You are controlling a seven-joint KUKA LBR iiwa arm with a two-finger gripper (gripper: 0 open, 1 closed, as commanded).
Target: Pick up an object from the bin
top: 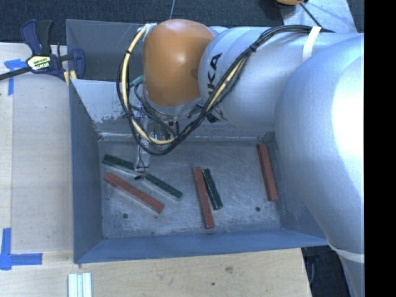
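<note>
My gripper (142, 171) hangs below the orange dome in the bin's left half, its thin fingers reaching down onto a long dark green stick (143, 177) that lies slanted across the floor. Just in front of that stick lies a reddish-brown stick (133, 192), slanted the same way. The fingertips stand at about the middle of the green stick, close together; whether they grip it I cannot make out.
Near the bin's middle lie another reddish-brown stick (203, 197) and a short dark green stick (213, 189), side by side. A third reddish-brown stick (268, 172) lies along the right wall. The big arm covers the bin's back right.
</note>
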